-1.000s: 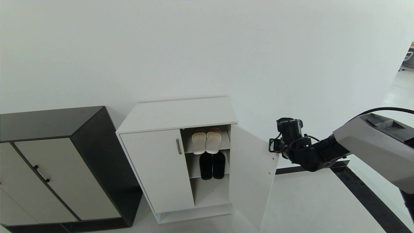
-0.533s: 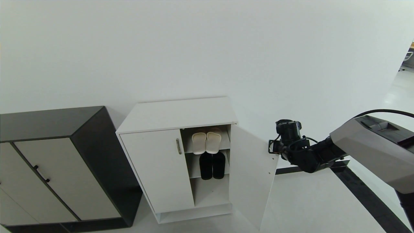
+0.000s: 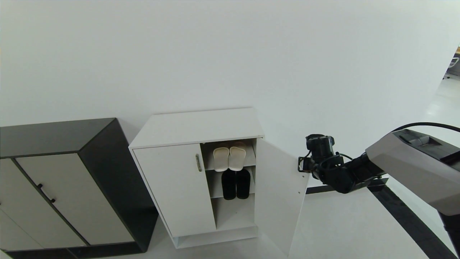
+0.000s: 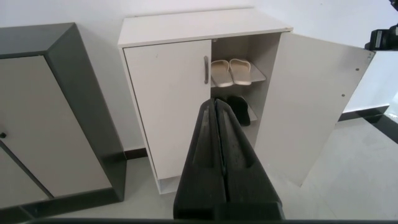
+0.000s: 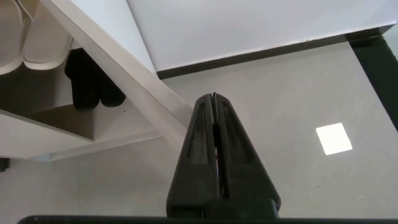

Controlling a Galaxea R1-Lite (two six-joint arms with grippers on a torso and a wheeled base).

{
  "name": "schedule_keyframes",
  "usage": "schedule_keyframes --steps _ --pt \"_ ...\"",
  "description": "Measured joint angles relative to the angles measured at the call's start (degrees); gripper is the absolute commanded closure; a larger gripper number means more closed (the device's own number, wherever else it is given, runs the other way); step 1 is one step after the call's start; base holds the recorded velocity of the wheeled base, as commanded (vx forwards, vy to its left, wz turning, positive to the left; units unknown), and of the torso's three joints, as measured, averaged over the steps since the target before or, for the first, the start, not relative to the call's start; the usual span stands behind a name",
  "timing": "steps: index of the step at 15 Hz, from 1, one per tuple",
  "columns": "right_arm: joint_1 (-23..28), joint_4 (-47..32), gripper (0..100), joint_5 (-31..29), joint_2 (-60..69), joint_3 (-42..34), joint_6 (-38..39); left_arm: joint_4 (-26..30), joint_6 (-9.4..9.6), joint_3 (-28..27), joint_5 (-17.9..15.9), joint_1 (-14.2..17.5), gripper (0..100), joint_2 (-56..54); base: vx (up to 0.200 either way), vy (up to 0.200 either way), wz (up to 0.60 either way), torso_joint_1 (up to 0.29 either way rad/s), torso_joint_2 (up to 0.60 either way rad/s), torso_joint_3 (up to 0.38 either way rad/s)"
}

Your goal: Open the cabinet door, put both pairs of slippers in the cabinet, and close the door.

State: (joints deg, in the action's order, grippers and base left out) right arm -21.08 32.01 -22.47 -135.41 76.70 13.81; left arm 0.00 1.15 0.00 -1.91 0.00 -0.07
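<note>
Closing door point(image 3: 280, 194) next | my right fingers point(image 5: 202, 130) and left fingers point(image 4: 205, 130) pressed together | push may glance off door edge, leaving it ajar

bright, even light — soft shadows

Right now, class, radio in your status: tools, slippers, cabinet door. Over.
Left tool shut, empty. Right tool shut, empty, at free edge of open white cabinet door. Cream slippers top shelf, black slippers middle shelf.
</note>
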Motion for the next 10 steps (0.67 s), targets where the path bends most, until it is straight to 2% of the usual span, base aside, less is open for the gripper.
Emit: schedule_keyframes --steps 4,10 --pt "-1.68 0.01 100 -0.85 0.55 -1.55 0.00 0.00 0.00 0.00 0.00 0.00 100 0.00 0.000 0.000 0.00 0.000 0.00 0.000" --pt "-9.68 2.55 100 -1.50 4.68 -8.95 0.06 0.00 -0.02 0.00 0.00 0.00 100 0.00 0.000 0.000 0.00 0.000 0.00 0.000"
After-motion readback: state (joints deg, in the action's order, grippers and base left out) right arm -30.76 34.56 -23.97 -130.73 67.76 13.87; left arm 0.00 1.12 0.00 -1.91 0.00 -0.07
